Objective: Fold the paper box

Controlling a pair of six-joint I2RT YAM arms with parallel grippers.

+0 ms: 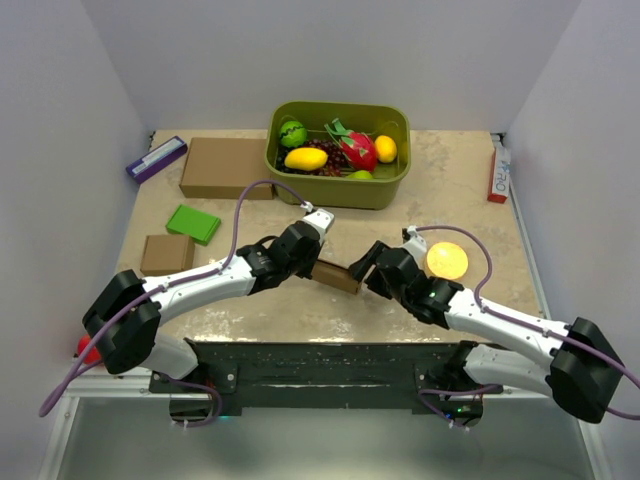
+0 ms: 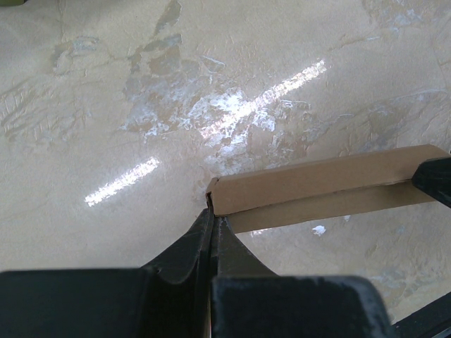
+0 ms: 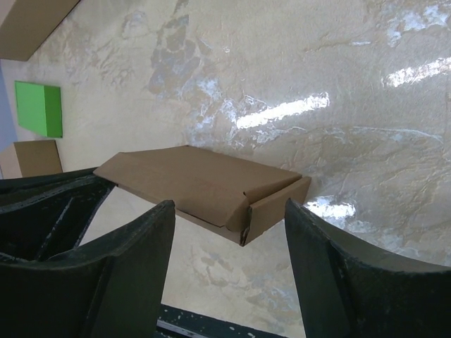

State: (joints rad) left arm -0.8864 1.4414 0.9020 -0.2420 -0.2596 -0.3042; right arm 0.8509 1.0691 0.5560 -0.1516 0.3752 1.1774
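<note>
We found the paper box [image 1: 335, 276] at the middle of the table [image 1: 460, 180], between the left gripper [image 1: 315, 265] and the right gripper [image 1: 358, 268]. Behind it stood a bin [image 1: 340, 108] holding fruit [image 1: 306, 158]. To the left lay a large carton [image 1: 226, 167], a block [image 1: 193, 223] and a small carton [image 1: 167, 253]; to the right, a ball [image 1: 447, 260].

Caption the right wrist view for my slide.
Open right gripper frames one end of the brown paper box.

Green bin [image 1: 338, 192] w/ fruit [image 1: 357, 150] back ctr; big carton [image 1: 226, 166] beside it; green block [image 1: 193, 223], sm carton [image 1: 167, 253]; orange ball [image 1: 447, 260].
</note>
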